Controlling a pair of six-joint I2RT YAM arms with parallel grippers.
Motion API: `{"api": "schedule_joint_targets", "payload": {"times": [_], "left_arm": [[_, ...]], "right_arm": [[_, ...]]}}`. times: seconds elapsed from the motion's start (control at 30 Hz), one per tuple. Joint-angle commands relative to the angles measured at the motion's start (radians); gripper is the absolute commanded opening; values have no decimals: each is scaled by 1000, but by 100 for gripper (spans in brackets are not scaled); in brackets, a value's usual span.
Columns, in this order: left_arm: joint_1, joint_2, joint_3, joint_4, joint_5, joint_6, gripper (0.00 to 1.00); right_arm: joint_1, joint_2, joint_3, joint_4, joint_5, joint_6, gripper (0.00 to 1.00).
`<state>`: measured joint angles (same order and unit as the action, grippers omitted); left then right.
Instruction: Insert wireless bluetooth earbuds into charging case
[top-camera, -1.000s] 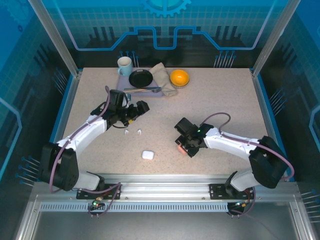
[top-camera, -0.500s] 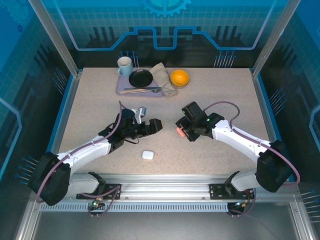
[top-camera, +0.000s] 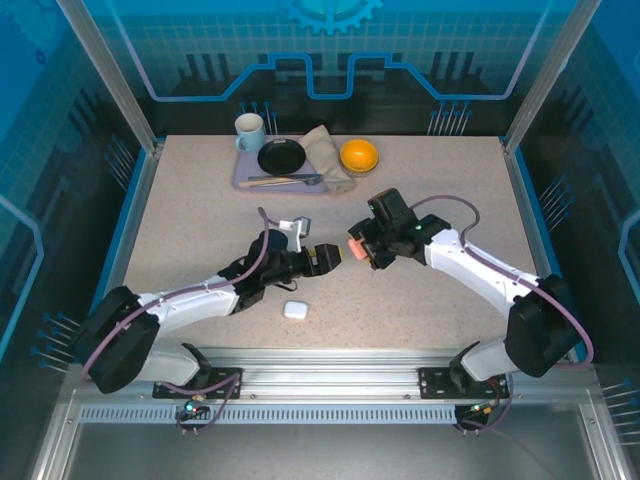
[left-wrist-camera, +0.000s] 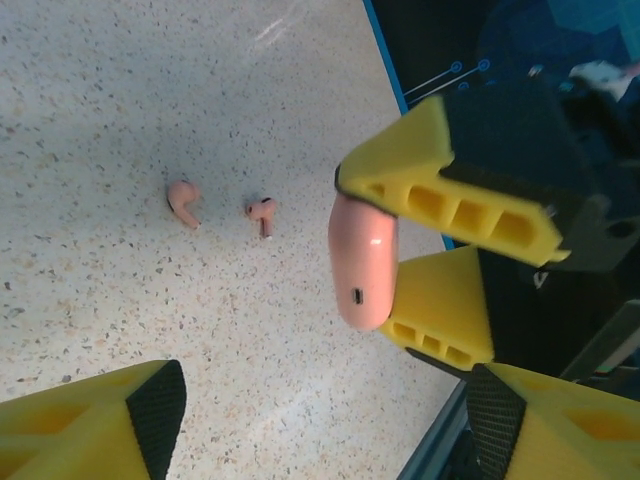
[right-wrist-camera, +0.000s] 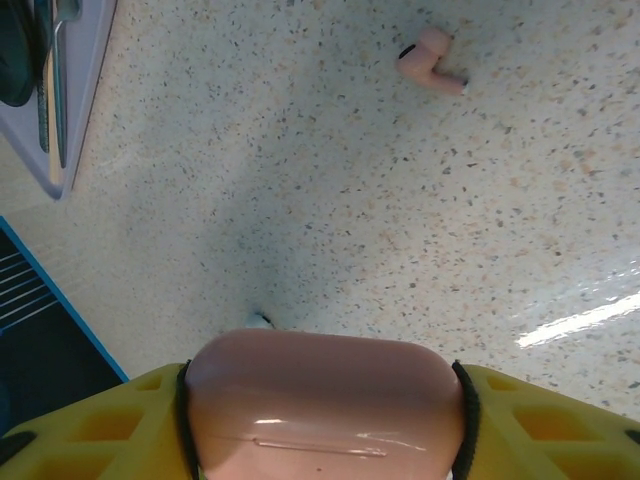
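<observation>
Your right end effector (top-camera: 358, 250) is clamped on the pink case (left-wrist-camera: 362, 262), held up over mid surface (left-wrist-camera: 120, 90). Your left end effector (top-camera: 326, 257) is wide with nothing in it, its tips just short of that case. One pink earbud (left-wrist-camera: 184, 201) and a second earbud (left-wrist-camera: 262, 213) lie loose on the surface near each other, and the white case (top-camera: 294, 310) sits apart toward the front edge.

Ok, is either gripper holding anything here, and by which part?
The right gripper holds the glossy pink rounded plastic charging case, pinched at its two narrow ends between the yellow fingers. The left gripper is open, holding nothing.
</observation>
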<state>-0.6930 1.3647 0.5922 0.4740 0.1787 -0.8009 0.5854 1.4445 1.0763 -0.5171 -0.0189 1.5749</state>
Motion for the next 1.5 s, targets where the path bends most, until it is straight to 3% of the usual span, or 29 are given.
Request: {"api": "schedule_joint_targets", "payload": {"times": [0.0, 1.0, 1.47], "left_arm": [[-24, 52, 37, 90, -38, -7, 76], [-50, 238, 162, 181, -85, -23, 48], [-50, 245, 181, 170, -85, -28, 21]], "right_arm": [[-17, 22, 50, 16, -35, 25, 40], [-24, 56, 66, 33, -72, 31, 40], [-29, 57, 62, 42, -78, 34, 40]]}}
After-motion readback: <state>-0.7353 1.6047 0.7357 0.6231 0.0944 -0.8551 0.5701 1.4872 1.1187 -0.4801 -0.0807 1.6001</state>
